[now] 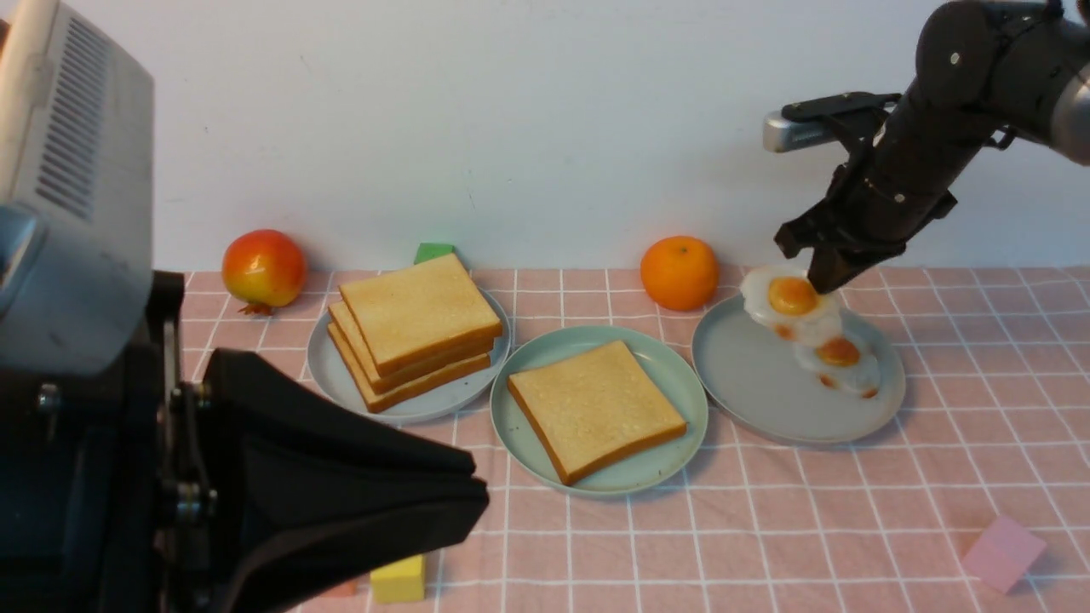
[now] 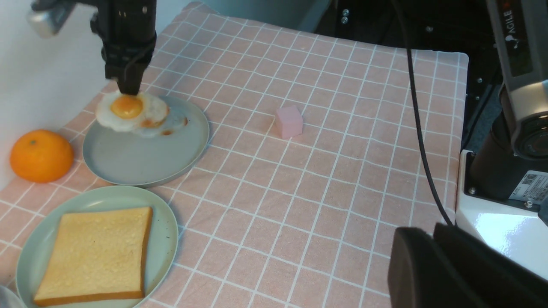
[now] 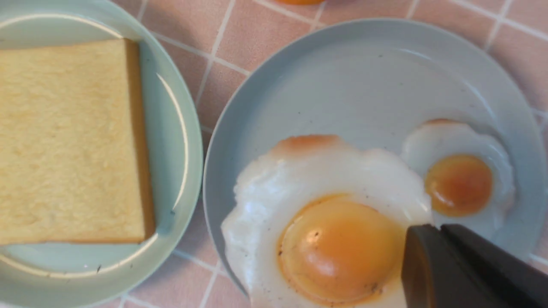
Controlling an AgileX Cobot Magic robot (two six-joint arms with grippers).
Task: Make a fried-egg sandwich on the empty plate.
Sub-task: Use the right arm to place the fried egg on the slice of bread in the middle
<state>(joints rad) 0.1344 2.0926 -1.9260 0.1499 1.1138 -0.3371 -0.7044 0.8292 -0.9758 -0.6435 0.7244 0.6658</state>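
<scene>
One toast slice (image 1: 596,409) lies flat on the mint-green plate (image 1: 681,455) at the table's middle. My right gripper (image 1: 824,283) is shut on the edge of a fried egg (image 1: 792,295), holding it tilted just above the far rim of the grey-blue plate (image 1: 758,400) on the right. The wrist view shows the gripper (image 3: 428,229) pinching the egg's white (image 3: 325,239) beside the yolk. A second egg (image 1: 839,353) lies on that plate. My left gripper (image 1: 481,485) hangs high at the near left, nearly shut and holding nothing, fingers (image 2: 411,256) close together.
Three more toast slices (image 1: 417,328) are stacked on the left grey-blue plate (image 1: 336,379). A red-yellow fruit (image 1: 264,268), a green block (image 1: 434,252) and an orange (image 1: 679,272) stand along the back wall. A yellow block (image 1: 398,581) and a pink block (image 1: 1003,553) lie near the front.
</scene>
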